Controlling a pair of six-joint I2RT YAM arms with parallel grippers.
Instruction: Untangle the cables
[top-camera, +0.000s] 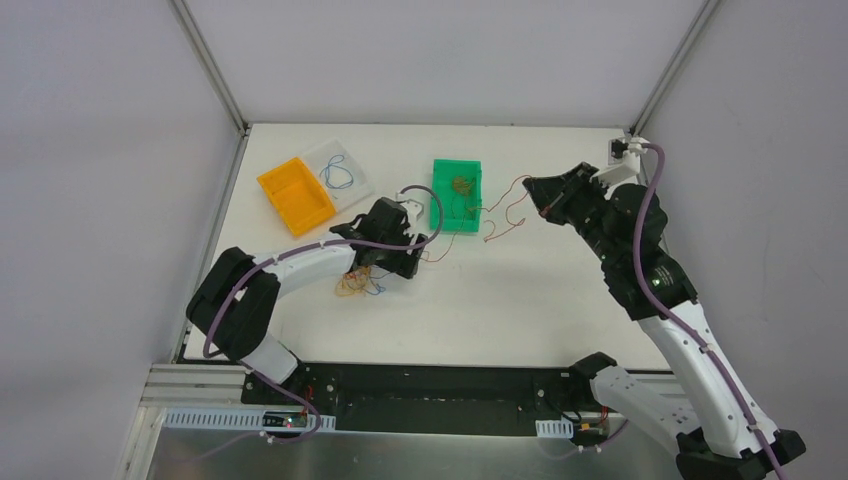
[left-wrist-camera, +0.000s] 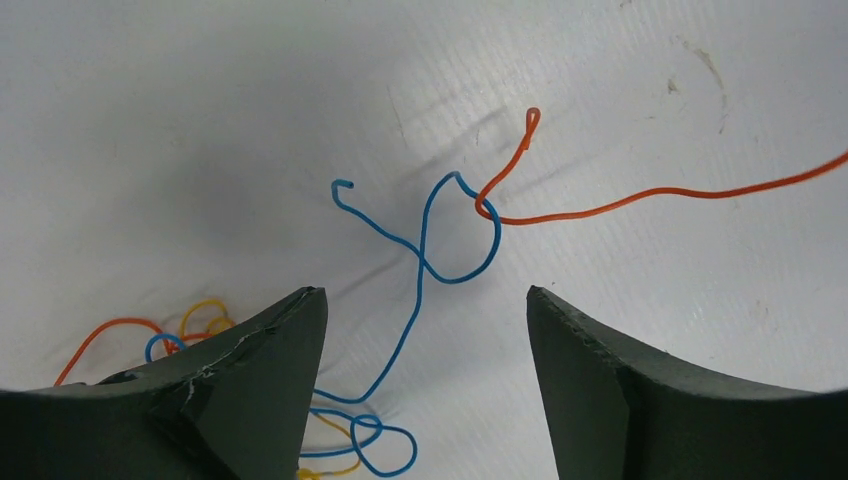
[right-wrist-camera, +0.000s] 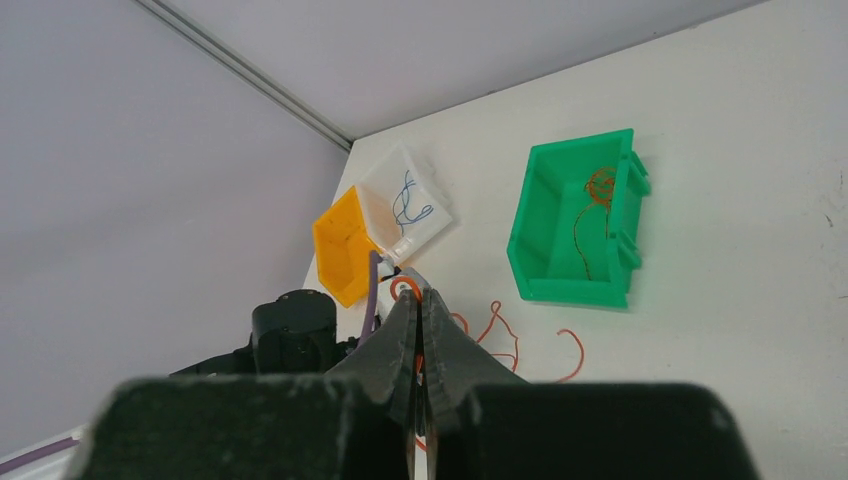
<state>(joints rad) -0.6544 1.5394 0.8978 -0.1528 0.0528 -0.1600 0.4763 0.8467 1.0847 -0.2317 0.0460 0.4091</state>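
Observation:
My left gripper (top-camera: 385, 262) is open and low over the table. In its wrist view a curly blue wire (left-wrist-camera: 420, 270) runs between the open fingers (left-wrist-camera: 425, 295), untouched. A long orange wire (left-wrist-camera: 650, 195) hooks through the blue wire's loop. A small tangle of orange, blue and yellow wires (left-wrist-camera: 190, 325) lies by the left finger; it also shows in the top view (top-camera: 355, 285). My right gripper (top-camera: 532, 186) is raised and shut on the orange wire (top-camera: 505, 215), whose bent middle pokes out at the fingertips (right-wrist-camera: 420, 295).
A green bin (top-camera: 440, 200) holds a brownish wire (right-wrist-camera: 600, 187). An orange bin (top-camera: 295, 195) and a clear tray (top-camera: 325, 155) holding a blue wire (top-camera: 340, 175) stand at the back left. Orange wire curls (right-wrist-camera: 575, 350) hang from my right gripper, to the right of the green bin.

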